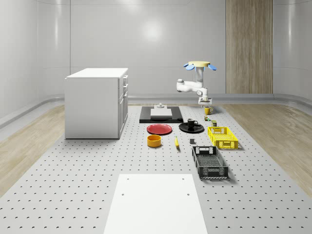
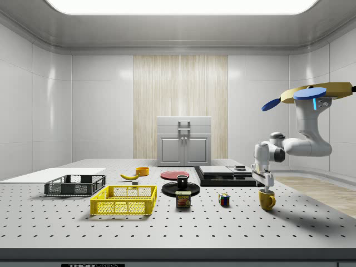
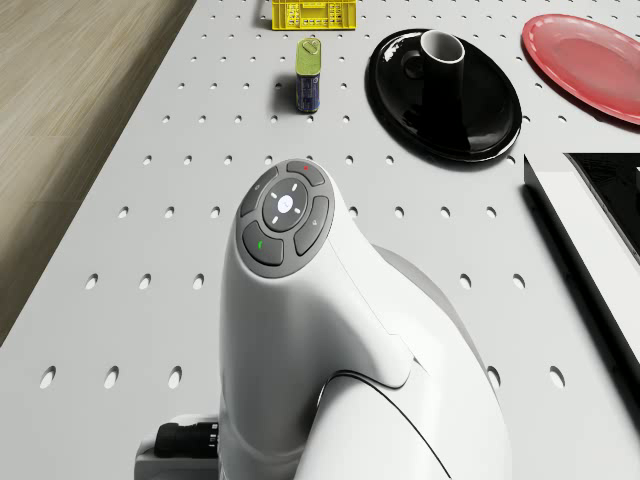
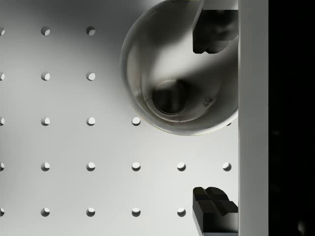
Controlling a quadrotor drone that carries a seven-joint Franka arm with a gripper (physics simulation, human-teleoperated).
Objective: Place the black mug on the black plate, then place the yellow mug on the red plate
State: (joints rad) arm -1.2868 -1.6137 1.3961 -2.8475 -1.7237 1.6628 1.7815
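Yellow mug [image 2: 267,199] sits lower right in the side view, black mug [image 1: 191,122] already on black plate [image 1: 184,128]; my gripper [image 2: 267,186] hangs spread just above it, so I'd centre one finger [image 4: 215,31] inside the rim before closing.

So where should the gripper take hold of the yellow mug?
Take the yellow mug by its rim wall, from straight above. It stands upright with its mouth open, and its handle juts toward the side view's right. The gripper hangs just over it, open; one finger inside, one outside looks best.
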